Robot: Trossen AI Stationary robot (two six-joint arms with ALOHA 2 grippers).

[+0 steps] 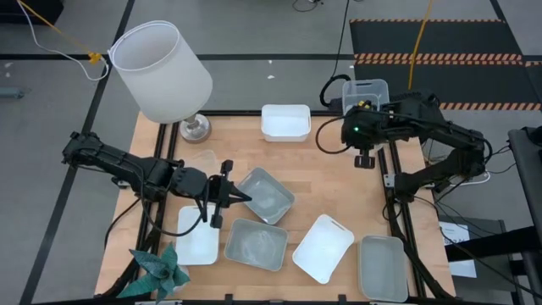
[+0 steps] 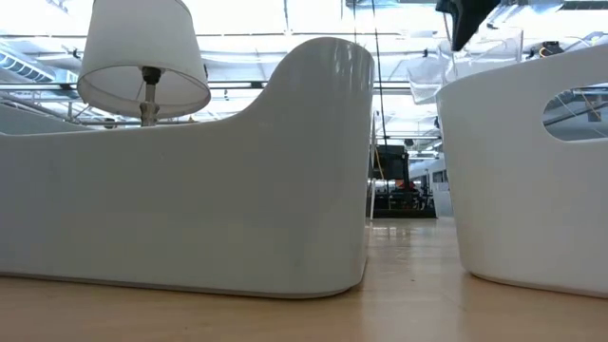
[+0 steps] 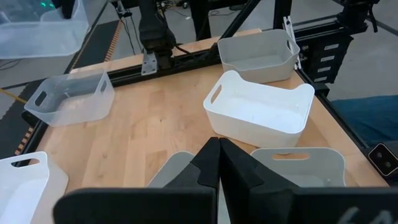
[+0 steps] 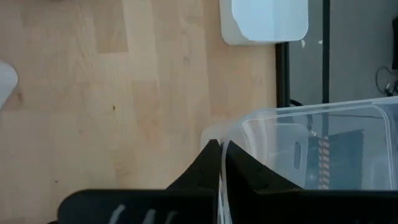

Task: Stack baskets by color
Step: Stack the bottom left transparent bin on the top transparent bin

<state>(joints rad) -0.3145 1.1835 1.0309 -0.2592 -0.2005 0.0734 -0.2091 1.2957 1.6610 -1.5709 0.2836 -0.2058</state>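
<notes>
Right gripper fingers clamped on the clear basket rim, holding it lifted at the far right tabletop edge, likely for stacking. Left gripper fingers together, empty, over the grey basket mid-table. White baskets scattered.

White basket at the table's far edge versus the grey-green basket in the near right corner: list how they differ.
The white basket is opaque white; the grey-green basket is opaque grey-green. In the high view the white one's long side runs across the table, while the grey-green one's runs front to back. The white one sits near the lamp; the grey-green one is far from it. Both are shallow, round-cornered, upright and untouched.
</notes>
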